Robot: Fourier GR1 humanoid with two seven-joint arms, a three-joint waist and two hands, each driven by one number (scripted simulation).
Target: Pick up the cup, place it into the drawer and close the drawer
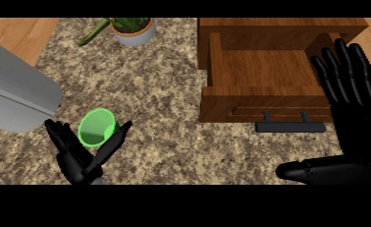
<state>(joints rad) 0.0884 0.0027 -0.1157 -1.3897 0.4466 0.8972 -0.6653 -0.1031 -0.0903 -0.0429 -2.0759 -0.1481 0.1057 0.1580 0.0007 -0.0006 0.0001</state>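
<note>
— Where is the cup (pixel 96 127) at this moment?

— It is the green one, on the speckled stone table (pixel 167 98), at the left side of the head view. It stands upright, and its open mouth looks toward the camera. It is well apart from the drawer (pixel 264 78).

— Is any hand holding it?

— The left hand (pixel 78 155) is just beside it, low in the view. Its fingers (pixel 62 135) are straight and spread wide, like a V, and the cup sits in the gap between them and the thumb. One finger at the right side seems to touch the cup's rim, but I cannot tell this for sure. The fingers are not curled round it.

— And the right hand (pixel 344 123)?

— It shows at the right edge, with the fingers (pixel 340 69) straight and pointing up, relaxed and holding nothing. They lie over the right part of the drawer. The thumb points to the left, near the bottom of the view.

— What about the drawer itself?

— It is wooden and pulled open; the inside shows only the wood bottom. A dark handle (pixel 290 125) is on its front, toward the robot.

— Something else on the table?

— A potted plant (pixel 130 28) stands at the far edge, and a grey metal object (pixel 22 96) is at the left, partly out of view.
</note>
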